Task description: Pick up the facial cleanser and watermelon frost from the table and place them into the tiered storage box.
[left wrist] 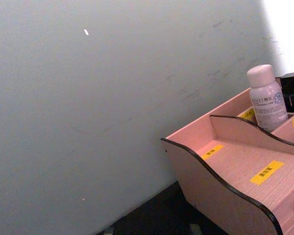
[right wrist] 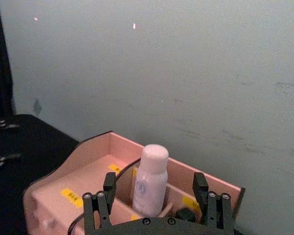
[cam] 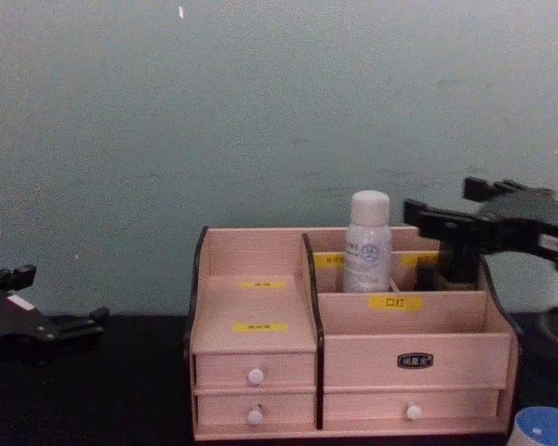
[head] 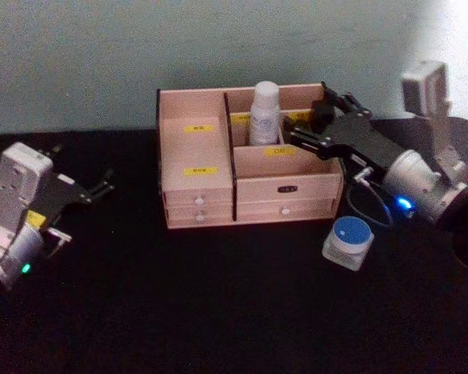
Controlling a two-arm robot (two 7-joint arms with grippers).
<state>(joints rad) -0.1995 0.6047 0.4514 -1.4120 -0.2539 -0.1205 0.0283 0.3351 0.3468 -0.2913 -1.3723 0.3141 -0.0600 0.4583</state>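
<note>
Your right pincer (head: pixel 304 122) hangs spread and empty over the right rear of the tiered storage box (head: pixel 288 167). Its fingers open toward the white bottle (head: pixel 265 115), which stands upright in the box's rear compartment just right of the centre divider. That closeness is your first hazard. If you swing the arm sideways before lifting it, a finger could clip the bottle and tip it, since it is tall and narrow and rises well above the compartment walls. A low exit could also catch the box's dark-edged right wall and drag the light organiser across the table (head: pixel 218 312). The second item, a round jar with a blue lid (head: pixel 349 238), sits on the table just off the box's front right corner, near the right arm's wrist. A steep descent there may knock it with the arm rather than meet it with the fingers. Its wide, low body will likely need a nearly full spread, and a grip too high on the lid might slip or shove it against the box's front. I cannot read the labels well enough to say which of the two is the facial cleanser and which the watermelon frost, so confirm that before you commit. Your left pincer (head: pixel 84 175) sits spread and idle well to the left of the box, and poses no risk where it is.
</note>
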